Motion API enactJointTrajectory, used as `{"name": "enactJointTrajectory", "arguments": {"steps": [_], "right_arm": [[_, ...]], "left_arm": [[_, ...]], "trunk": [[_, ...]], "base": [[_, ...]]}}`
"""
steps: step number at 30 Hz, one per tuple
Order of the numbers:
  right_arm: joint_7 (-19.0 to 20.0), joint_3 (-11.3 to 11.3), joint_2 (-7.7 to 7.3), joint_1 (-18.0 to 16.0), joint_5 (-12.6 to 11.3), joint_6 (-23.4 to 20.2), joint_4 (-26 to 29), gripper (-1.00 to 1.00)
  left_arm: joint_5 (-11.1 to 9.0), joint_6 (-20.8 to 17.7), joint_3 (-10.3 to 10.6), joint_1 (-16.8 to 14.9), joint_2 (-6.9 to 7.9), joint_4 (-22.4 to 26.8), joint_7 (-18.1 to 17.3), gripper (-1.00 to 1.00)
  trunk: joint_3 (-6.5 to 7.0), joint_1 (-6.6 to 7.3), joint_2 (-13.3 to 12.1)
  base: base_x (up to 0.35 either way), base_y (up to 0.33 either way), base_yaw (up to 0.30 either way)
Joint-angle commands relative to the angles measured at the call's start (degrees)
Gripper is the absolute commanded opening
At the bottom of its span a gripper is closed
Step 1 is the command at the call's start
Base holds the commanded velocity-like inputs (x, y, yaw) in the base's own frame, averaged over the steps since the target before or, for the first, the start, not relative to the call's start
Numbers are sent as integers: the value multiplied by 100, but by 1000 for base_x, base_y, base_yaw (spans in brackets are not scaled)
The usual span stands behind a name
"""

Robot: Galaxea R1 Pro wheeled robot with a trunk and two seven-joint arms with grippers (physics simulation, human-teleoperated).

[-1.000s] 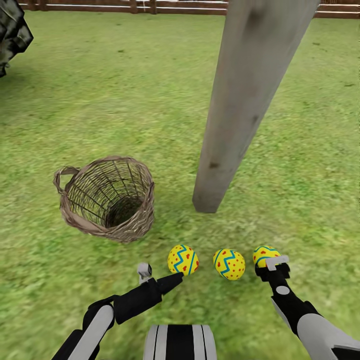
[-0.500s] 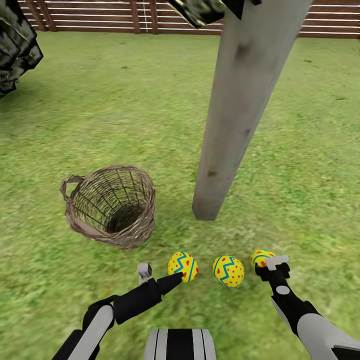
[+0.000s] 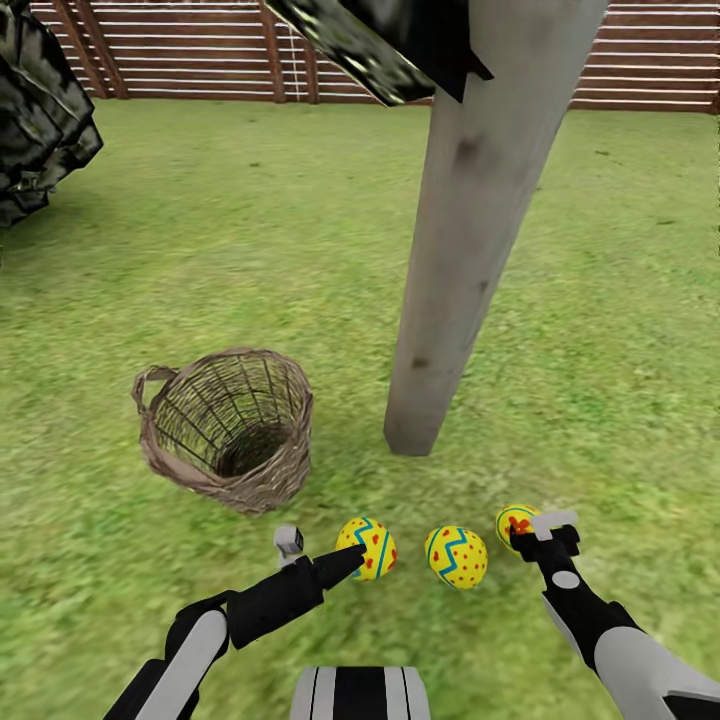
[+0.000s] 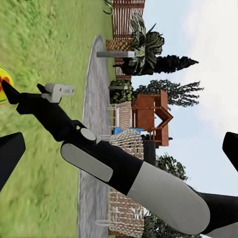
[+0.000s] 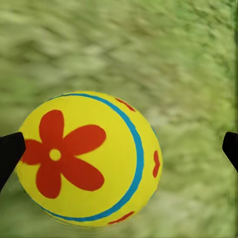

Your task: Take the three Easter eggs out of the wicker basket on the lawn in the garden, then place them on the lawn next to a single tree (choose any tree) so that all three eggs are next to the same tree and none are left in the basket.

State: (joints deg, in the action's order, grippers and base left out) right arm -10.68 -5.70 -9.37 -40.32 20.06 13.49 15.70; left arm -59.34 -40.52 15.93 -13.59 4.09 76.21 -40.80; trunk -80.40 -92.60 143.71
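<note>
- Head view: wicker basket (image 3: 228, 428) standing on the lawn (image 3: 620, 330), left of the tree (image 3: 470, 230), mouth tipped toward the camera, nothing visible inside.
- Three eggs in a left-to-right row on the grass, near side of the trunk foot: left egg (image 3: 367, 547) with blue zigzags, middle egg (image 3: 457, 556) with zigzag and red dots, right egg (image 3: 513, 523) partly hidden behind the right tool (image 3: 541, 533).
- Judged nearly complete: basket emptied, all eggs beside one tree; remaining only to draw the right arm clear of the last egg.
- Left tool (image 3: 345, 562) just beside the left egg, tip toward it, touching or not unclear; open or clenched not readable here.
- Left and middle eggs: long axes tilted a little from upright, narrow ends up and far.
- Left wrist view: left tool's fingertips at the frame's opposite edges, well apart, nothing between them, so released; right arm (image 4: 114, 168) crossing the frame.
- Right wrist view: flower egg (image 5: 89, 158) on the grass; dark fingertip (image 5: 10, 153) just at one side, other tip clear, so released.
- Flower face toward the camera; long axis not readable.
</note>
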Motion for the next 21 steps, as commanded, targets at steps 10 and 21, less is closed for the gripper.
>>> {"name": "enactJointTrajectory", "arguments": {"steps": [10, 21], "right_arm": [[204, -50, -11, -3, 50, -16, -6, 100], [343, -63, -21, -3, 5, -71, -68, 100]], "left_arm": [[-17, -50, -6, -3, 4, -7, 19, 100], [-8, -88, -37, -3, 257, -829, 246, 100]], "trunk": [[219, 26, -12], [463, 55, -27]], "base": [[0, 0, 0], [-242, 0, 0]]}}
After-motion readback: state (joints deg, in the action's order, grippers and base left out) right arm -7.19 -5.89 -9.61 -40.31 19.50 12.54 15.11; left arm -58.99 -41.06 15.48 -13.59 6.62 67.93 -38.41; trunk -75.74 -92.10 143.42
